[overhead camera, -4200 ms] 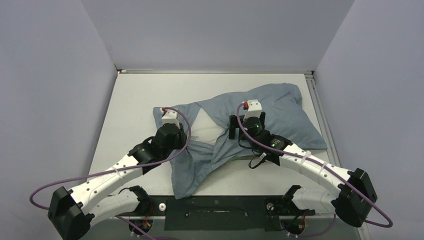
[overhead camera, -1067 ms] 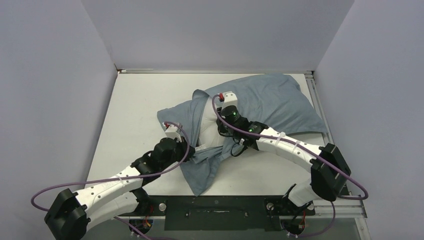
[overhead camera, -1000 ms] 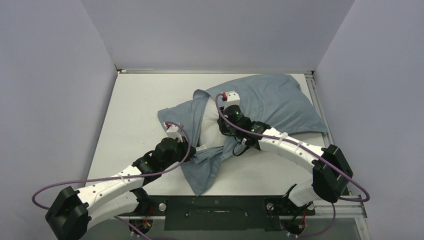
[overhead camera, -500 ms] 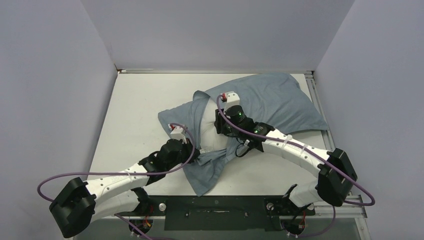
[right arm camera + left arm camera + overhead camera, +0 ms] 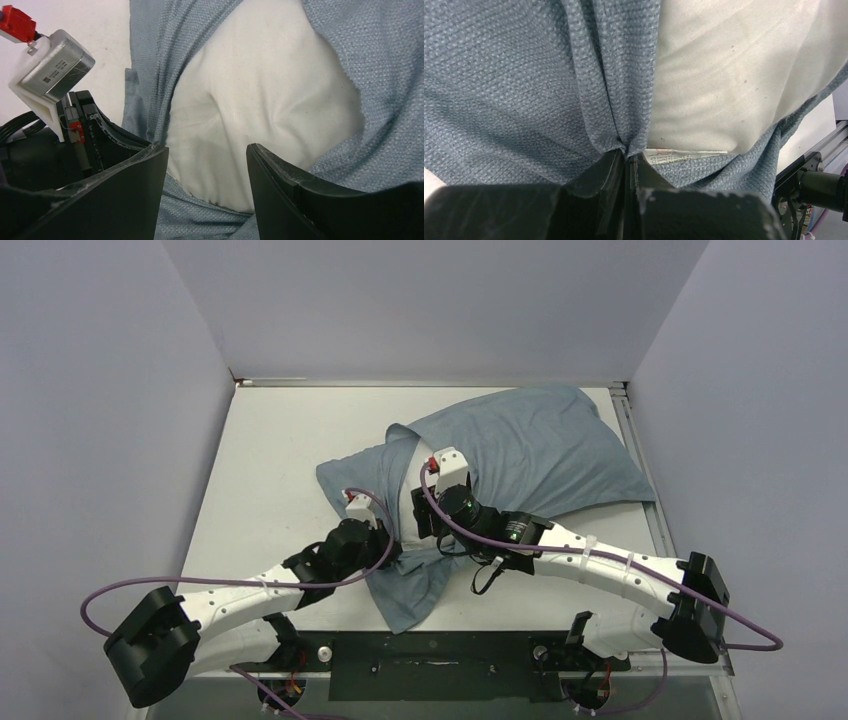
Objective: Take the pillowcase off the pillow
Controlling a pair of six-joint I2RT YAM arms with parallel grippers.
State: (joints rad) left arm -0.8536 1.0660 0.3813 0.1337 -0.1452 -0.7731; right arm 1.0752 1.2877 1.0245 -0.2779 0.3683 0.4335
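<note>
The grey-blue pillowcase (image 5: pixel 530 445) lies across the table's middle and right, still round the white pillow (image 5: pixel 408 502), which shows through its open mouth. My left gripper (image 5: pixel 392 552) is shut on a pinch of the pillowcase's mouth edge; in the left wrist view (image 5: pixel 630 155) the cloth (image 5: pixel 524 80) bunches between the jaws beside the pillow (image 5: pixel 724 80) and its label (image 5: pixel 684 156). My right gripper (image 5: pixel 425 532) is open just right of the left one; in the right wrist view (image 5: pixel 207 150) its jaws straddle the bare pillow (image 5: pixel 260 110) above the pillowcase hem (image 5: pixel 200 220).
The white table (image 5: pixel 270 460) is bordered by grey walls on three sides. A metal rail (image 5: pixel 640 470) runs along the right edge. A loose flap of pillowcase (image 5: pixel 405 600) hangs toward the near edge. The left wrist's camera housing (image 5: pixel 47 70) shows in the right wrist view.
My right gripper has drawn back toward me and left, from the upper mouth to just beside the left gripper. My left gripper edged slightly right, still pinching the cloth.
</note>
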